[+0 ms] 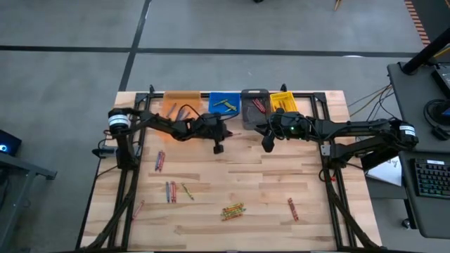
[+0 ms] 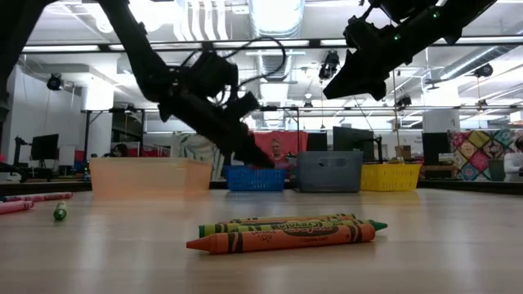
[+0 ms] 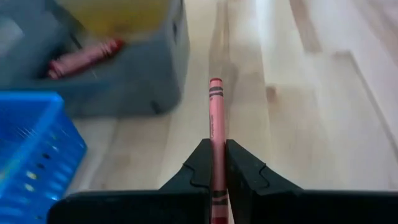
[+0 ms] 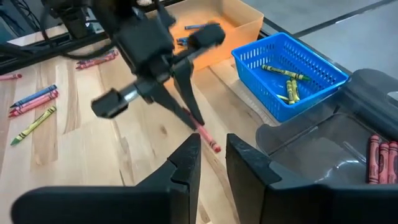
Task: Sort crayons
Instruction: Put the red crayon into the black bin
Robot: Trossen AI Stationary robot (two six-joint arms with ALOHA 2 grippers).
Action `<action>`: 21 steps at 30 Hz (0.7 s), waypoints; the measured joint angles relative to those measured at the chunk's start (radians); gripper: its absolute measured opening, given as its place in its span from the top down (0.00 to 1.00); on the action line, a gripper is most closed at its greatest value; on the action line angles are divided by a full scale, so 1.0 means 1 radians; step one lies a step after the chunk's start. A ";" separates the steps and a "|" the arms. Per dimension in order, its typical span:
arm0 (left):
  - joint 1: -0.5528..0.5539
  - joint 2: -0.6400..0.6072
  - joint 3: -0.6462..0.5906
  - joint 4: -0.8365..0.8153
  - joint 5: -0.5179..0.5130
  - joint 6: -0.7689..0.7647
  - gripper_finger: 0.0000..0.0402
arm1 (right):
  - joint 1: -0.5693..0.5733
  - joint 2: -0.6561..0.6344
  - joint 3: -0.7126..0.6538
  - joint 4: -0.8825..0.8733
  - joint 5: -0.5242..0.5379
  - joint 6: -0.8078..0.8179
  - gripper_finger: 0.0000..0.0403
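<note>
- Wooden table point(image 1: 232, 179) under both arms, bins lined along its far edge.
- Left gripper point(image 3: 217, 163) clamped tight on a red crayon point(image 3: 216, 121); tip cut off by the frame, rear end pointing ahead toward the grey bin point(image 3: 134, 84).
- Right gripper point(image 4: 213, 149) hanging with fingers parted, nothing between them.
- Grey bin holding red crayons; blue bin point(image 4: 289, 74) holding green-yellow ones; orange bin point(image 4: 224, 28) contents hard to make out.
- Loose crayons point(image 1: 233, 210) scattered on the near half of the table.

Red crayon's point(image 3: 216, 134) lower end hidden between left fingers point(image 3: 193, 171), bins blurred
</note>
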 joint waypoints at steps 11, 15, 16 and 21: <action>0.000 -0.191 0.000 0.013 0.104 -0.010 1.00 | 0.027 0.000 -0.035 0.210 -0.004 -0.127 0.83; -0.010 -0.228 0.000 0.013 0.158 -0.031 1.00 | 0.040 0.000 -0.053 0.302 -0.003 -0.151 0.81; -0.015 -0.231 0.000 0.013 0.158 -0.037 1.00 | 0.040 0.000 -0.053 0.314 -0.003 -0.152 0.81; -0.041 -0.232 0.000 0.020 0.158 -0.067 1.00 | 0.039 0.000 -0.053 0.361 0.000 -0.153 0.75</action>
